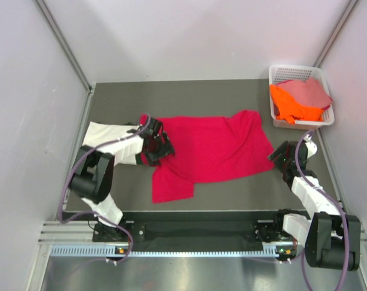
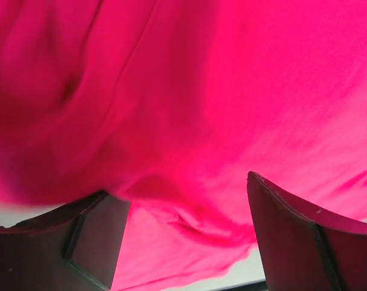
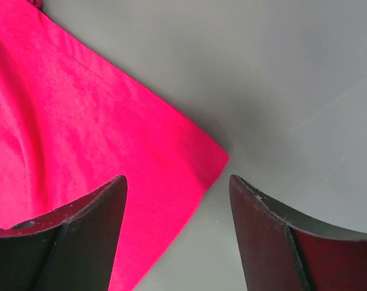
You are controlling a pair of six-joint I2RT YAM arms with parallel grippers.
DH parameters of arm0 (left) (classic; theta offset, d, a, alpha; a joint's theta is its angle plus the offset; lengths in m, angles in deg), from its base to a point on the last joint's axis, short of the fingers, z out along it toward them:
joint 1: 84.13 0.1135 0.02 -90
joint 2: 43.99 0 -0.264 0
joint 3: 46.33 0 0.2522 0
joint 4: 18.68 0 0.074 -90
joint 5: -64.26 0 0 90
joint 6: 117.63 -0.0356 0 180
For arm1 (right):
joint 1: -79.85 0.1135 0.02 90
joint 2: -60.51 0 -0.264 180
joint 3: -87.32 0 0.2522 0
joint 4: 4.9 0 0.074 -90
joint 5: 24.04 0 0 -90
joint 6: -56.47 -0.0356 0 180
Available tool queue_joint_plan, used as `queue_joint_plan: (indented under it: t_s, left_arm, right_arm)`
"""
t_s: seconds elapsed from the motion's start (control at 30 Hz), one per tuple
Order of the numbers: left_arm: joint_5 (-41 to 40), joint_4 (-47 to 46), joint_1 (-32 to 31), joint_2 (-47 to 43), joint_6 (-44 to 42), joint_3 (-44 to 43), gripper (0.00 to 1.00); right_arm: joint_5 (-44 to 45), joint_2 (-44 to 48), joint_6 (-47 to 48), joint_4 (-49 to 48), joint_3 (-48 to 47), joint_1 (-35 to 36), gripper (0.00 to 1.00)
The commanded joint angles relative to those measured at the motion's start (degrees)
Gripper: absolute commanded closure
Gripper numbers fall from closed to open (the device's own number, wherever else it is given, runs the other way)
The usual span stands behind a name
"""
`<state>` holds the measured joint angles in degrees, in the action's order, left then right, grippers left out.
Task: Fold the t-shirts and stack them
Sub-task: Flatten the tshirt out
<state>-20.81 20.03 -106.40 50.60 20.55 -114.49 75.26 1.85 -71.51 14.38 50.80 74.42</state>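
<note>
Right now your crimson t-shirt (image 1: 214, 148) lies spread out across the middle of the table (image 1: 201, 94). Your left gripper (image 1: 158, 145) sits at the shirt's 9 o'clock edge, its fingers wide apart with red cloth bulging between them, not clamped. Your right gripper (image 1: 279, 156) hovers at the shirt's 4 o'clock corner, jaws spread over that corner. At the table's 1 o'clock, the basket (image 1: 279, 73) holds the orange t-shirt (image 1: 292, 104) and the pink t-shirt (image 1: 312, 90). The cream-white t-shirt (image 1: 102, 132) lies at 9 o'clock, partly under your left arm.
</note>
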Motion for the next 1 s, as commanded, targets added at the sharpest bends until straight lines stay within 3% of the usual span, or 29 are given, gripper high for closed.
queue_joint_plan:
  t_s: [0.0, 0.2, 0.4, 0.6, 0.8, 0.97]
  left_arm:
    - [-5.2, -6.15, 2.57, 12.34, -0.81, -7.7, 0.19]
    - [-10.28, -4.2, 3.45, 16.51, -0.72, -16.53, 0.21]
    - [-7.48, -0.87, 4.95, 18.62, -3.01, -22.25, 0.21]
    - [-8.09, -2.45, 4.68, 6.95, -4.23, -9.01, 0.2]
    - [-8.97, 3.61, 3.19, -12.02, -5.91, 1.47, 0.19]
    - [-11.51, 10.89, 3.1, -20.66, -1.8, 6.4, 0.17]
  right_arm:
    - [-0.42, 0.56, 0.8, -2.53, 0.44, -0.37, 0.32]
    - [-1.04, 0.65, 1.24, -2.88, 0.53, -0.28, 0.31]
    - [-2.09, 0.64, 1.59, -3.59, 0.7, -0.37, 0.31]
    - [-2.09, 1.61, 1.59, -3.5, 0.97, -0.37, 0.31]
    - [-2.01, 1.52, 1.15, -3.5, 1.14, -0.28, 0.32]
    - [-0.08, 2.05, -0.69, -0.61, 0.88, -0.28, 0.33]
